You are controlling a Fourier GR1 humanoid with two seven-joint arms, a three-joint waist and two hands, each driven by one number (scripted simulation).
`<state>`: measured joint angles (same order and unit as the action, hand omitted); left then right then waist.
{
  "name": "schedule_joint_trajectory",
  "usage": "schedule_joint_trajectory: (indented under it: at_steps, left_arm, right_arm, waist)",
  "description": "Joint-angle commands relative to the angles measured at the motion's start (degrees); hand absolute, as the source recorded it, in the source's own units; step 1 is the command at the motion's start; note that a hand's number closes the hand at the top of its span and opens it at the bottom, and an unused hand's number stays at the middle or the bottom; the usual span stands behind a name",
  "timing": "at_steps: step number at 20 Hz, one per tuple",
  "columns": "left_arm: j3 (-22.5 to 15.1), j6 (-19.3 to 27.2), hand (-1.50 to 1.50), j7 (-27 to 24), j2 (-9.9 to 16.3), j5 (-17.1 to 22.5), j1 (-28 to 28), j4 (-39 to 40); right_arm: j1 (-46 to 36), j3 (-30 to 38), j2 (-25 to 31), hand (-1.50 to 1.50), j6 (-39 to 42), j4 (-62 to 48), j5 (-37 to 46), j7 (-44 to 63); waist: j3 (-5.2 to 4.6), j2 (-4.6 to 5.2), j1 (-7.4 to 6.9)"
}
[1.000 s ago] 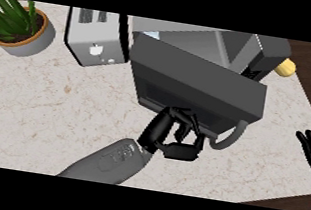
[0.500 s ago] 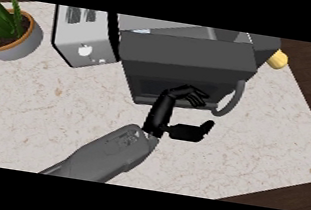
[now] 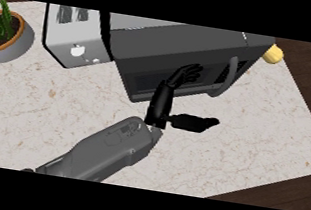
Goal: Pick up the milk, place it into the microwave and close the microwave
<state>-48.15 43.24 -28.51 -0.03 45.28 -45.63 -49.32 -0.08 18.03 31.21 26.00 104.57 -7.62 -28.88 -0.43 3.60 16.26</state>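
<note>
The dark grey microwave point(image 3: 186, 43) stands at the back of the counter, and its door point(image 3: 155, 79) is swung almost flat against the front, its curved handle point(image 3: 226, 74) on the right. My left hand point(image 3: 161, 103) rises from the grey forearm at lower centre. Its fingers point(image 3: 183, 76) are straight and rest against the door, while the thumb point(image 3: 195, 122) sticks out to the right. The hand is open and holds nothing. The milk shows nowhere in view. My right hand is out of view.
A silver toaster point(image 3: 75, 37) stands just left of the microwave, and a potted plant point(image 3: 1, 36) sits at the far left. A small yellow object point(image 3: 274, 54) peeks out behind the microwave's right corner. The marble counter point(image 3: 32, 103) ends at dark wood floor on the right.
The microwave door has swung from partly open to nearly shut, with my left hand following it away from me. My right hand slid out of the right edge of view.
</note>
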Motion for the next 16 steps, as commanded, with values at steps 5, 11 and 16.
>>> schedule_joint_trajectory:
  at_steps: [5, 11, 16]
  left_arm:
    - [2.57, 2.6, -1.5, -1.85, 0.03, 5.2, -4.57, 2.15]
    - [2.39, 2.82, -1.5, -3.81, 0.03, 7.52, -5.46, 3.09]
    - [2.07, 2.83, -1.5, -5.47, 0.03, 9.06, -5.76, 3.89]
  right_arm:
    - [-4.13, 1.27, 2.51, 1.5, -1.78, -0.48, 2.73, 0.28]
    - [-5.76, 1.08, 3.02, 1.5, -2.2, -1.82, 3.76, 0.1]
    - [-7.55, 0.85, 3.2, 1.5, -2.51, -2.5, 3.83, 0.32]
  waist:
    - [0.11, 1.1, 0.16]
    - [0.23, 1.73, -0.11]
    - [0.23, 1.91, -0.29]
